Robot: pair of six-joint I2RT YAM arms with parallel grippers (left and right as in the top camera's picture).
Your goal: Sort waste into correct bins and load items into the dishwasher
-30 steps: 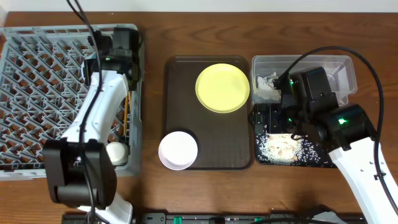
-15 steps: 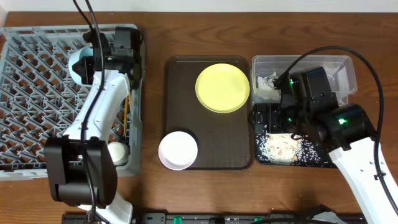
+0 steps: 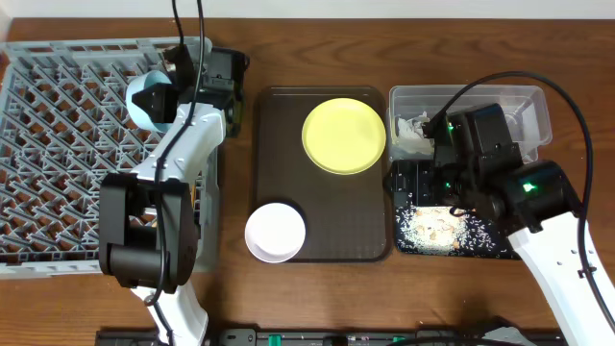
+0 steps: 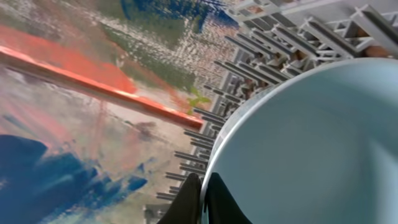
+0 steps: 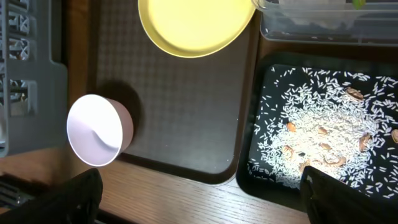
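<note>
Overhead, the blue bowl [image 3: 149, 99] hangs tipped over the rack's [image 3: 58, 144] far right corner. The left gripper [image 4: 202, 190] pinches its rim. I think this is loading: next, lower it between the pegs and let go. The right gripper [image 5: 202, 193] is spread wide, well away from the rack.

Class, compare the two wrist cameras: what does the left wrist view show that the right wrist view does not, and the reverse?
Only left wrist: the light blue bowl, its rim pinched by the left gripper. Only right wrist: the yellow plate, white bowl, and rice crumbs in the black tray. Both: the grey dish rack.
</note>
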